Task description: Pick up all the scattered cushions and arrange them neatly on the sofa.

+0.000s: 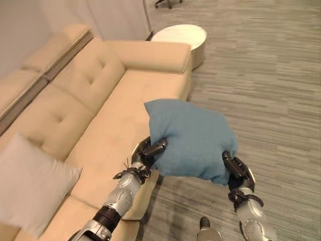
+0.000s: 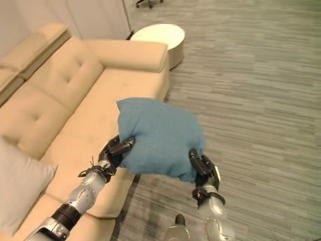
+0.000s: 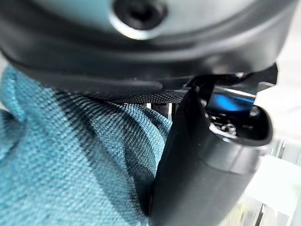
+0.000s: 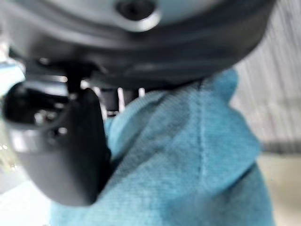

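A blue cushion point(image 1: 190, 136) hangs in the air between both hands, over the front edge of the beige sofa point(image 1: 108, 108) and the floor beside it. My left hand point(image 1: 147, 151) is shut on the cushion's left lower corner, thumb on top. On the right lower corner my right hand point(image 1: 236, 170) pinches the cloth too. The blue fabric point(image 3: 70, 155) bunches against the left thumb in the left wrist view, and the cushion point(image 4: 188, 165) is pressed by the right thumb in the right wrist view. A white cushion point(image 1: 30, 181) leans against the sofa's backrest at the near left.
A round white side table point(image 1: 181, 39) stands past the sofa's far armrest. Grey striped carpet point(image 1: 266, 85) spreads to the right. A second beige sofa section point(image 1: 35, 65) runs behind the backrest at the left. Chair wheels point(image 1: 168, 3) show at the far top.
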